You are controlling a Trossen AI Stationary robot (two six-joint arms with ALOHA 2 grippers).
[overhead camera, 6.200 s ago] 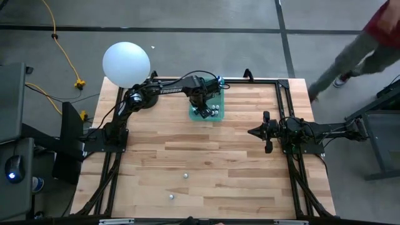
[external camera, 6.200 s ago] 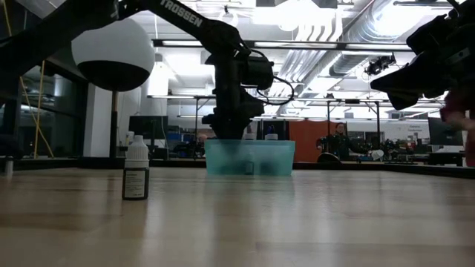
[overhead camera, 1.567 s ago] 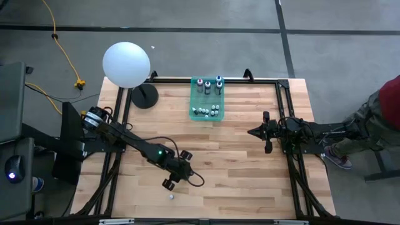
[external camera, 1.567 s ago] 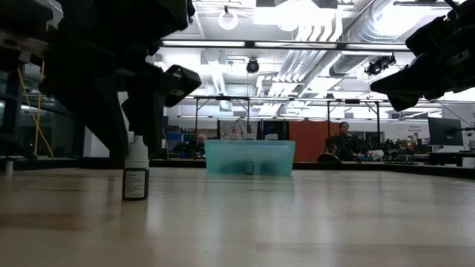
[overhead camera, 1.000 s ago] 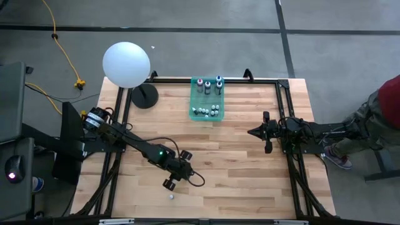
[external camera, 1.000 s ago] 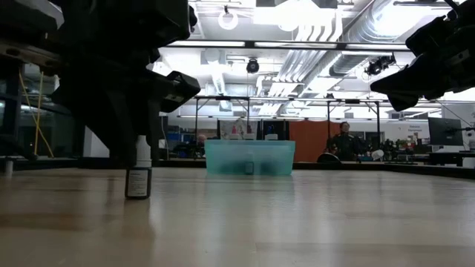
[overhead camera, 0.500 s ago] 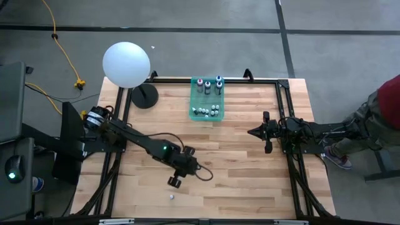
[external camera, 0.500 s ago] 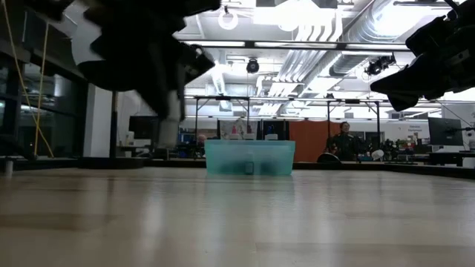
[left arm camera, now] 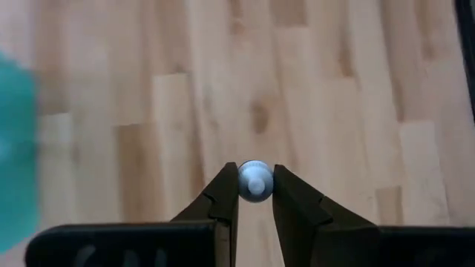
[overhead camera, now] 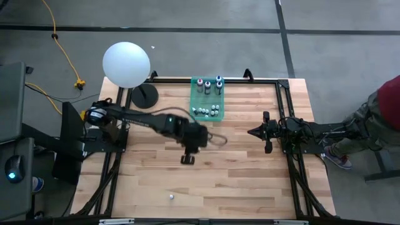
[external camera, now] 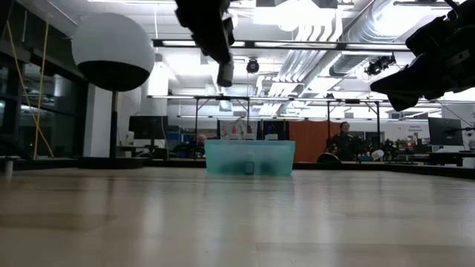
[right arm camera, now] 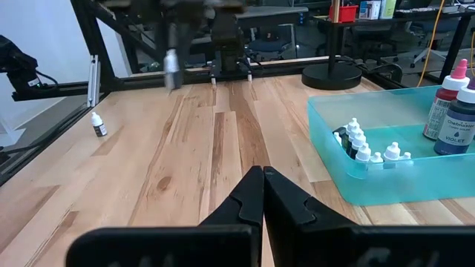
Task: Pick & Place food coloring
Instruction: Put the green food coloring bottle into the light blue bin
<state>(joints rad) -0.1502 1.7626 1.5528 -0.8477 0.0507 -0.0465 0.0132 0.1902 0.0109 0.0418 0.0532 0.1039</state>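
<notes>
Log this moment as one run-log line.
left gripper: shut on small bottle, raised above table | right gripper: shut, idle at right side | teal bin: holds other bottles | one bottle left on table

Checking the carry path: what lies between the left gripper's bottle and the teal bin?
Only bare wood, per the high view: left gripper shut on small bottle; teal bin.

We are in a robotics lab set in an open industrial hall. Bare ducts and pipes (external camera: 356, 33) run under the ceiling, the floor (overhead camera: 206, 15) is grey concrete with a yellow cable (overhead camera: 62, 50) trailing across it, and monitors (external camera: 145, 127) and workstations stand behind our wooden surface (overhead camera: 237, 169).
</notes>
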